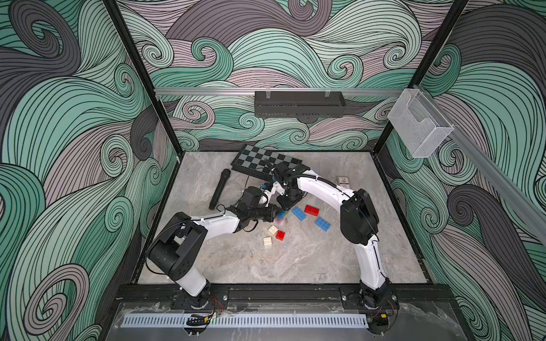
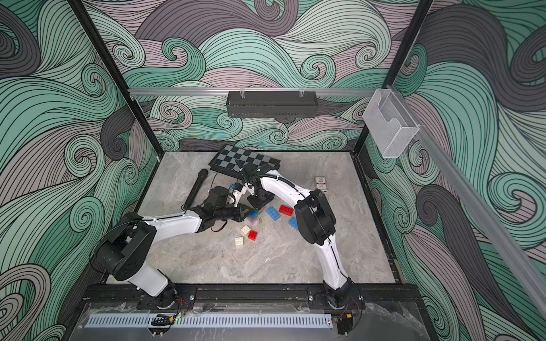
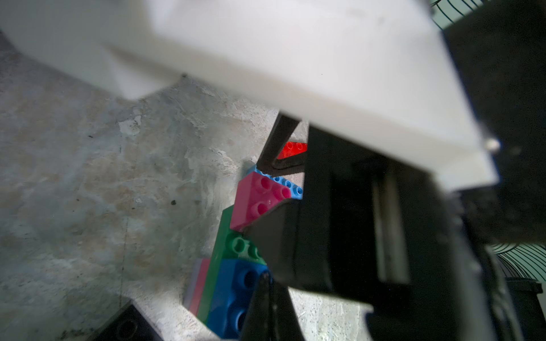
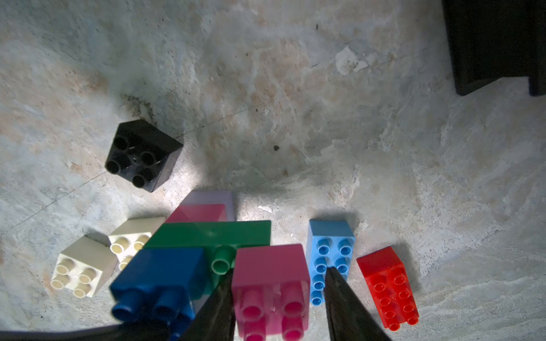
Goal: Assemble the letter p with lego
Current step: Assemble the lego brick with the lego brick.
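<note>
The lego assembly point(image 1: 280, 217) lies mid-table: a green oblong brick point(image 4: 206, 236) over pink and lilac layers point(image 4: 212, 196), with a dark blue square point(image 4: 159, 274) and a pink square point(image 4: 270, 274) on it. My right gripper point(image 4: 279, 271) straddles the pink square; one finger touches its side, the other stands off with a small gap, so the jaws are open. The tip of my left gripper point(image 3: 267, 276), shut and empty, rests against the dark blue square point(image 3: 236, 292). Loose light blue point(image 4: 331, 254), red point(image 4: 387, 286), black point(image 4: 141, 153) and cream point(image 4: 79, 271) bricks lie around.
Another blue oblong point(image 1: 322, 223), a small red square point(image 1: 280, 235) and a cream square point(image 1: 267, 241) sit nearer the front. A checkered board point(image 1: 263, 161), a black microphone point(image 1: 219, 189) and a small card box point(image 1: 343, 181) lie toward the back.
</note>
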`<state>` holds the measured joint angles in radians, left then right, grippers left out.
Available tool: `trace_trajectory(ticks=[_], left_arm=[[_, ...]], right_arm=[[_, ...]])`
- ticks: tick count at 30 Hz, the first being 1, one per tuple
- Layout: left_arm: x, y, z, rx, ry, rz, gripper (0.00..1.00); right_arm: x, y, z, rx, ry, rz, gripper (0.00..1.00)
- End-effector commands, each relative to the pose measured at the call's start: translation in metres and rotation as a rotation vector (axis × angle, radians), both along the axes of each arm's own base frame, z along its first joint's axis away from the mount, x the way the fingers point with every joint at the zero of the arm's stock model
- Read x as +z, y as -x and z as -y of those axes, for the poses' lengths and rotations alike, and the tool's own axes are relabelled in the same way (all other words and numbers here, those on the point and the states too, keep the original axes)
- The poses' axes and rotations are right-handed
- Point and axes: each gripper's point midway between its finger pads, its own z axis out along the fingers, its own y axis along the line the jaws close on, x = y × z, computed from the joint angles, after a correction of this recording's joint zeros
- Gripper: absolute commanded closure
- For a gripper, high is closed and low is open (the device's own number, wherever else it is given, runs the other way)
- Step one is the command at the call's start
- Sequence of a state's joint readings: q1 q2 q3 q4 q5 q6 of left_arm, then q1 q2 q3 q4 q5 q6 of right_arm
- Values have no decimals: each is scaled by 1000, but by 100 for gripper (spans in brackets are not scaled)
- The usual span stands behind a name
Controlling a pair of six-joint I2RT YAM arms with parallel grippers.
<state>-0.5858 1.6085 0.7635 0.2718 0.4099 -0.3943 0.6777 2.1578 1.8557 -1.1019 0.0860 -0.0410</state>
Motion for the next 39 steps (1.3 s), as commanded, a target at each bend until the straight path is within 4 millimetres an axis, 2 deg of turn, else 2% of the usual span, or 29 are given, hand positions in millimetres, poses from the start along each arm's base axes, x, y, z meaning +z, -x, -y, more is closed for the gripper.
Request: trace_trajectory(ticks=[1,19,33,39], left_arm=[[-57,28,-20,10,-133,-179,100],[-58,29,-19,7,-131,-184,100],[-58,28,-20,9,-131,-181,100],[-58,29,-20,10,-133,-182,100]], right_arm=[[-17,30,5,16,49,-117,51],[-7,30,-1,12,13,-111,50],[10,27,-6,0,-27,-81,50],[11,25,-2,-10,-24,-76,50]])
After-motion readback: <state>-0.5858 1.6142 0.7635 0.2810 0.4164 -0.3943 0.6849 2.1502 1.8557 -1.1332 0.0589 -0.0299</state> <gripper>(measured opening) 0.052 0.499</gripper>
